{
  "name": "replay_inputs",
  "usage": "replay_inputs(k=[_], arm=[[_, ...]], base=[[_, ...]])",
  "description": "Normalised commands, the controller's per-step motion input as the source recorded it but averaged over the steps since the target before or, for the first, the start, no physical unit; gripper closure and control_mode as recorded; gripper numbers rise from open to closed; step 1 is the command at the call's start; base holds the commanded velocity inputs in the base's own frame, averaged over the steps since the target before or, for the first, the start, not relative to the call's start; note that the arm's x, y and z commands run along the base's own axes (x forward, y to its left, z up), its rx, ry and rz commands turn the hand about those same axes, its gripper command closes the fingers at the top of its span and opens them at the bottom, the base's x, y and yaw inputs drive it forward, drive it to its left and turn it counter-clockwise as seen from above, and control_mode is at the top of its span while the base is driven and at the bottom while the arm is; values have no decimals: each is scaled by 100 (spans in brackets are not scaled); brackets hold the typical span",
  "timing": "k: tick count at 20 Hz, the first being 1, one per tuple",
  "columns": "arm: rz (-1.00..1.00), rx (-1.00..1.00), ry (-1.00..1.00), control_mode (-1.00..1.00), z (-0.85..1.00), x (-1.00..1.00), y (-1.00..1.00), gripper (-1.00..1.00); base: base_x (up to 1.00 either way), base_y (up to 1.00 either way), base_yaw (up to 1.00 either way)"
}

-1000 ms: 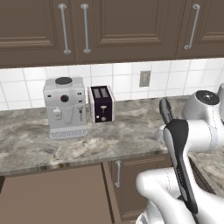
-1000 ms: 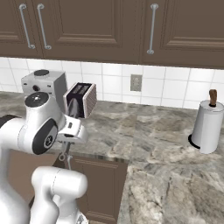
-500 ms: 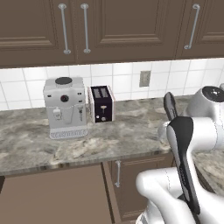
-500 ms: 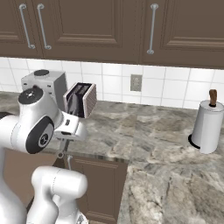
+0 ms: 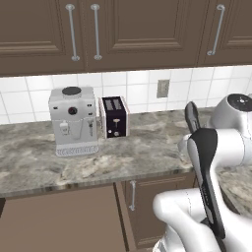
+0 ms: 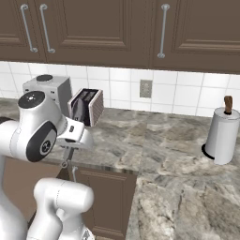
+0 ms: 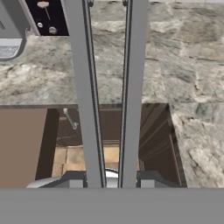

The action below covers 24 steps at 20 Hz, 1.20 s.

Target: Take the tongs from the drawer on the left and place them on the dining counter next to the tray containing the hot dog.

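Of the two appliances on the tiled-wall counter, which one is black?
The toaster, the small one with two slots on top; the coffee machine to its left is light grey and bigger.

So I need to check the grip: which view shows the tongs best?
The hand view: the tongs rise as two long grey arms from between the gripper fingertips. The right base view gives just the two ends, one below the hand and one above it. In the left base view I cannot make them out.
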Motion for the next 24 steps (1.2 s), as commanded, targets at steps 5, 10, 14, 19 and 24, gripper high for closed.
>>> replay_inputs(k=[5,10,14,19,24], arm=[[-2,0,-1,-100,1,-5,0,100],[-2,-1,-5,-100,4,-17,0,100],[0,0,-2,-100,6,-16,0,100],[0,0,-1,-100,9,-13,0,100],[0,0,0,-100,6,-6,0,100]], base=[[0,0,0],[0,0,0],[0,0,0],[0,0,0],[0,0,0]])
